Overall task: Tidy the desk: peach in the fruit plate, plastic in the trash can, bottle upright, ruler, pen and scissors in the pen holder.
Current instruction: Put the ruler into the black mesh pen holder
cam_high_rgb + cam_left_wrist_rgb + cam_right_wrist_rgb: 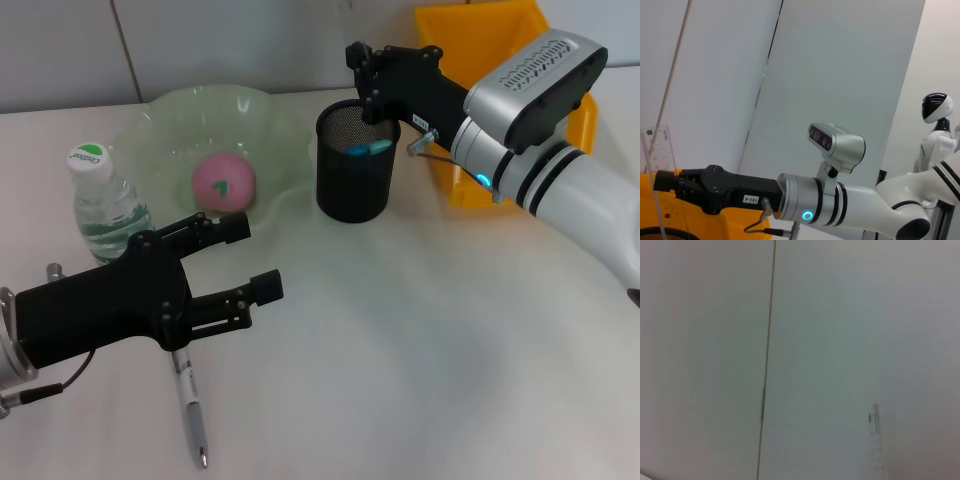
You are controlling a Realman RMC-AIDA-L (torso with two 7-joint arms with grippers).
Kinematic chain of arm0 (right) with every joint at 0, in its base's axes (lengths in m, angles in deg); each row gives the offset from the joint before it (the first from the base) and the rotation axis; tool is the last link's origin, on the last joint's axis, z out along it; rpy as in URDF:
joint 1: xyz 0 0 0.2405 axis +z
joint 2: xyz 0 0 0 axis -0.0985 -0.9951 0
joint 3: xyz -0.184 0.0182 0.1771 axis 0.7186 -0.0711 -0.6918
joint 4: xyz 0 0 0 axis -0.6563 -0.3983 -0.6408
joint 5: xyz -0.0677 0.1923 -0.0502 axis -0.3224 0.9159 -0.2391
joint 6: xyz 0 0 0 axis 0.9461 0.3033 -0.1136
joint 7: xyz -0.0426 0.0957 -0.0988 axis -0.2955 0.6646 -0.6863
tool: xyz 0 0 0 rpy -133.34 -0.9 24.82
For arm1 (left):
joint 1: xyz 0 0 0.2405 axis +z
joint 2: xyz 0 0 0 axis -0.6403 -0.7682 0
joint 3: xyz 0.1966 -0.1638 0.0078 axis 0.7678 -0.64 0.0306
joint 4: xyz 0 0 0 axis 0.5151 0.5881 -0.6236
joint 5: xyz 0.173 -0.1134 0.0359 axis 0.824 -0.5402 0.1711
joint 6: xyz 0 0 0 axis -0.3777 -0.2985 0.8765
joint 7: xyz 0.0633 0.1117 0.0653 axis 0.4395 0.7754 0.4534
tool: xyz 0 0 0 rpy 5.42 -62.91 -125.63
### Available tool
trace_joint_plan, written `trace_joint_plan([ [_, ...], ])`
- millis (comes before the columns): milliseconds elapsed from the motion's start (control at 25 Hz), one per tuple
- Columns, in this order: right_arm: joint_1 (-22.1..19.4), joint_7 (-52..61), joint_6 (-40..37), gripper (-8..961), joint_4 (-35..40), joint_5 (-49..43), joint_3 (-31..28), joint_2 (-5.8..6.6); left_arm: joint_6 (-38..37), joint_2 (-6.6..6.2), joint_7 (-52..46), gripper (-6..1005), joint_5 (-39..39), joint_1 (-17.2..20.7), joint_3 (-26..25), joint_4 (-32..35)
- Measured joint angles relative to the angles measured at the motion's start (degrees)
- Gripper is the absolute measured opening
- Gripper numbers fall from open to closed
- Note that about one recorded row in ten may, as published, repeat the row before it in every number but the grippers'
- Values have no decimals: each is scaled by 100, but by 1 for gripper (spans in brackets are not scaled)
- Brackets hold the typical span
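My right gripper [366,88] hangs over the black mesh pen holder [357,170], shut on a clear ruler [656,159] that stands upright into the holder's mouth. The ruler [875,440] shows faintly in the right wrist view. A blue scissors handle [368,149] lies inside the holder. My left gripper [252,258] is open, over the table, with the pen [190,400] lying below its body. The pink peach [225,182] rests in the green glass fruit plate [150,125]. The bottle [105,205] stands upright beside the plate. No plastic waste shows.
A yellow trash can [500,35] stands at the back right, behind my right arm. The pen holder's rim [660,232] shows below the right gripper [665,180] in the left wrist view. White table surface spreads across the front and right.
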Motion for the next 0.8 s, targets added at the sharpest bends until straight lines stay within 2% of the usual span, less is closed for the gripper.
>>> trace_joint_plan([
  [800,-80,56,-41,80,41,26,-42,0,-55,14,-49,830,-2,12,-92,82],
])
